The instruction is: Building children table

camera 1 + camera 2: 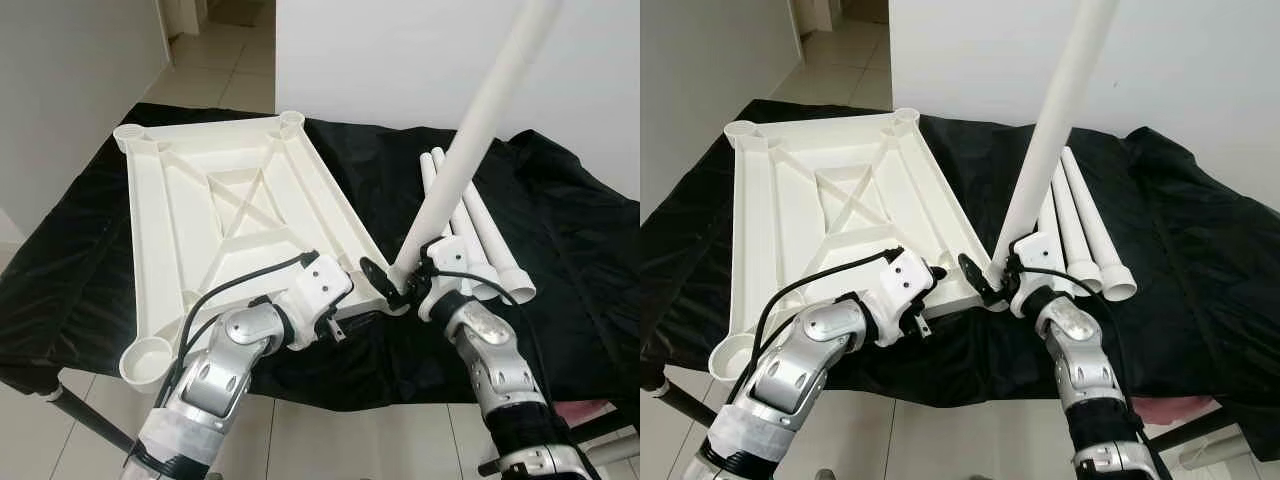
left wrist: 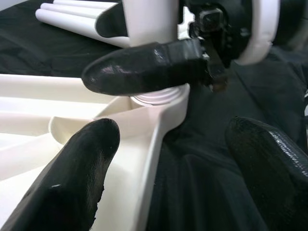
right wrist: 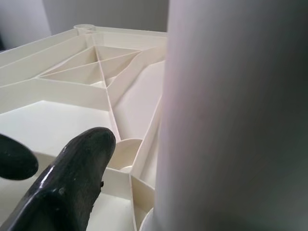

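Observation:
A white plastic tabletop [image 1: 335,200] lies upside down on a table draped in black cloth [image 1: 560,250], ribs up, with a round socket at each corner. My right gripper [image 1: 400,282] is shut on a long white leg [image 1: 480,120], which stands tilted with its lower end in the near right corner socket [image 2: 159,98]. In the right wrist view the leg [image 3: 231,115] looms beside one black finger [image 3: 72,187]. My left gripper [image 2: 171,144] is open, its fingers [image 2: 72,178] straddling the tabletop's near edge just beside that socket.
Three spare white legs [image 1: 480,230] lie side by side on the cloth right of the tabletop. Open sockets show at the near left [image 1: 145,358] and far corners [image 1: 291,118]. White walls stand behind and to the left; tiled floor lies below the table's front edge.

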`<state>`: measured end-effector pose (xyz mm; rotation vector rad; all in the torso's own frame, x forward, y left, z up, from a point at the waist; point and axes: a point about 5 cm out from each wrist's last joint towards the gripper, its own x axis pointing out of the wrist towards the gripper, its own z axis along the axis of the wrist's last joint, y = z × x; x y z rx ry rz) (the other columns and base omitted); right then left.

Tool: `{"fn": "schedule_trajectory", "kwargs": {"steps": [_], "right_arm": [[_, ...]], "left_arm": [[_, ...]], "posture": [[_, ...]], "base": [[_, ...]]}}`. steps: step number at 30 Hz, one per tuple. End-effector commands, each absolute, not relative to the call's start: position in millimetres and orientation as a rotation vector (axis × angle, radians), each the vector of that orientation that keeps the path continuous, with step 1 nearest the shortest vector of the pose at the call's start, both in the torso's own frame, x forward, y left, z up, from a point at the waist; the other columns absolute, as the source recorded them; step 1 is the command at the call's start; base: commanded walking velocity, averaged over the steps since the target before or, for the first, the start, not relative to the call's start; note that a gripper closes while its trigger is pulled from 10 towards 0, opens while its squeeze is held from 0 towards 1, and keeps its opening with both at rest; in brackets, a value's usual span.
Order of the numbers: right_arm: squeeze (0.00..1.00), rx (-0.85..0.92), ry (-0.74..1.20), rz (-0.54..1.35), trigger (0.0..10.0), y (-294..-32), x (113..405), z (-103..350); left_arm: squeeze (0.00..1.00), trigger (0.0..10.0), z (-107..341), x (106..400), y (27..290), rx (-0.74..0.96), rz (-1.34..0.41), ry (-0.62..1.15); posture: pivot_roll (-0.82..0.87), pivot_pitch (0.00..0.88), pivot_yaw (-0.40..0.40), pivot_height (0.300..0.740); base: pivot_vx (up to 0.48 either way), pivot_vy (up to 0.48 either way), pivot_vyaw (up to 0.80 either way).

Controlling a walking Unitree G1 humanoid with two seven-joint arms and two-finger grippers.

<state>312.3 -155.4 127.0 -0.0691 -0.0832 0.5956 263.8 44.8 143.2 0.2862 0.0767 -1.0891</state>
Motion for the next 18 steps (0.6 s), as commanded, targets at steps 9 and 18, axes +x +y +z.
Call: {"fn": "schedule_trajectory", "kwargs": {"steps": [9,18], "right_arm": [[0.00,-0.097,-0.036,0.672,4.1,-159.6,320.0,119.2],[0.00,-0.062,-0.036,0.675,0.0,-162.2,320.3,114.4]], "left_arm": [[0.00,10.0,145.0,261.9,46.3,0.300,-1.035,0.068],[0.00,10.0,145.9,262.9,46.5,0.302,-1.035,0.068]], "posture": [[0.02,0.000,-0.069,0.740],[0.02,0.000,-0.065,0.740]], "base": [[0.000,0.000,0.00],[0.000,0.000,0.00]]}}
